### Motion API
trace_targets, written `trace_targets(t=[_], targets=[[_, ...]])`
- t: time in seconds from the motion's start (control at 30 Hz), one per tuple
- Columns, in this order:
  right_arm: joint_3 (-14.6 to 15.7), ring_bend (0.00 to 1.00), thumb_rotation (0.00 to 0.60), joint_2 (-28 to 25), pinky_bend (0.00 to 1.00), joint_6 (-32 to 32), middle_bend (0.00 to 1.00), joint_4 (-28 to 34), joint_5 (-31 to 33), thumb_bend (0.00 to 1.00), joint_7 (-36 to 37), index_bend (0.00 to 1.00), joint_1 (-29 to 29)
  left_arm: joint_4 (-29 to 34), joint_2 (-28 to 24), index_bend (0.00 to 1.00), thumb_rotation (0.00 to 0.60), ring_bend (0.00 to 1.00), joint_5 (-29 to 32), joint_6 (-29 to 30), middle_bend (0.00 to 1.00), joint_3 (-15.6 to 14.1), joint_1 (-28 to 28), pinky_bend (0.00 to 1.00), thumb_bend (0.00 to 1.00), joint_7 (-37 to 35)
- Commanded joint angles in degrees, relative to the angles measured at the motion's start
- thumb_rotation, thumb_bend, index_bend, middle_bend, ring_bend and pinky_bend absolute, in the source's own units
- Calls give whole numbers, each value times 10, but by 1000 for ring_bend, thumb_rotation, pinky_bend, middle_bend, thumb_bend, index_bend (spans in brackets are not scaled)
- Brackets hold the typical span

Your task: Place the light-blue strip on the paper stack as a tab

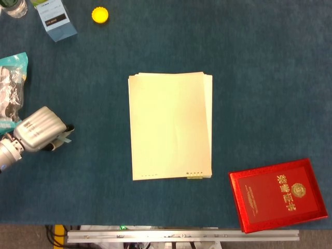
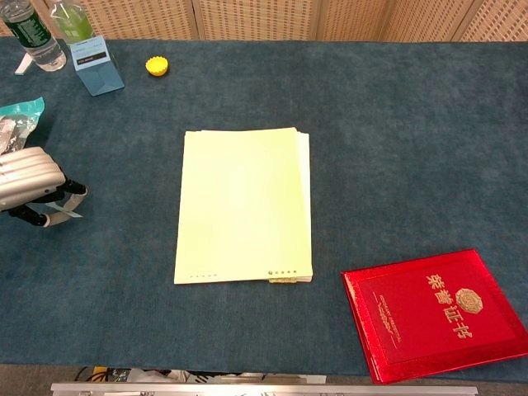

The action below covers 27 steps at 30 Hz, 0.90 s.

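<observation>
Blue cloth [image 1: 270, 78], left hand [image 1: 39, 128] pinching strip [image 1: 64, 139] — paper stack [image 1: 170, 126] bare

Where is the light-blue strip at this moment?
The strip is at the far left of both views, held in the left hand above the blue cloth, well left of the paper stack.

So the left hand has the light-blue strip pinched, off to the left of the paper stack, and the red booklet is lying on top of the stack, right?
Not quite. The red booklet lies on the table, clear of the paper stack, near its lower right corner, as the head view shows. The left hand does hold the light-blue strip left of the stack.
</observation>
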State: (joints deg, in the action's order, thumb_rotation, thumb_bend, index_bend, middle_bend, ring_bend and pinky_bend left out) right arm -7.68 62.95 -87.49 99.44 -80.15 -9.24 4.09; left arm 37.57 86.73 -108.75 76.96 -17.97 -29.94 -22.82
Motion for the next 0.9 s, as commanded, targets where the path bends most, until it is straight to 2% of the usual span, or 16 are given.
trace_targets(t=[0.03, 0.27, 0.47, 0.63, 0.9], targets=[[1, 490, 600, 0, 445, 2, 425, -2, 0, 381, 2, 370, 1, 40, -20, 578, 600, 1000, -2, 11, 987, 7, -14, 992, 340, 6], [0, 490, 600, -2, 445, 5, 425, -7, -1, 382, 9, 370, 2, 160, -67, 577, 600, 1000, -26, 22, 987, 18, -57, 992, 340, 30], [-1, 490, 600, -4, 445, 6, 425, -11, 2, 381, 16, 370, 1, 250, -82, 577, 600, 1000, -48, -5, 987, 27, -101, 993, 340, 50], [-1, 490, 600, -2, 445, 9, 425, -16, 1, 381, 19, 370, 3, 288, -68, 577, 600, 1000, -61, -35, 987, 42, -136, 993, 340, 70], [-3, 464, 600, -2, 445, 7, 425, -22, 4, 381, 24, 370, 1, 296, -26, 580, 600, 1000, -62, -77, 987, 67, -180, 992, 340, 73]])
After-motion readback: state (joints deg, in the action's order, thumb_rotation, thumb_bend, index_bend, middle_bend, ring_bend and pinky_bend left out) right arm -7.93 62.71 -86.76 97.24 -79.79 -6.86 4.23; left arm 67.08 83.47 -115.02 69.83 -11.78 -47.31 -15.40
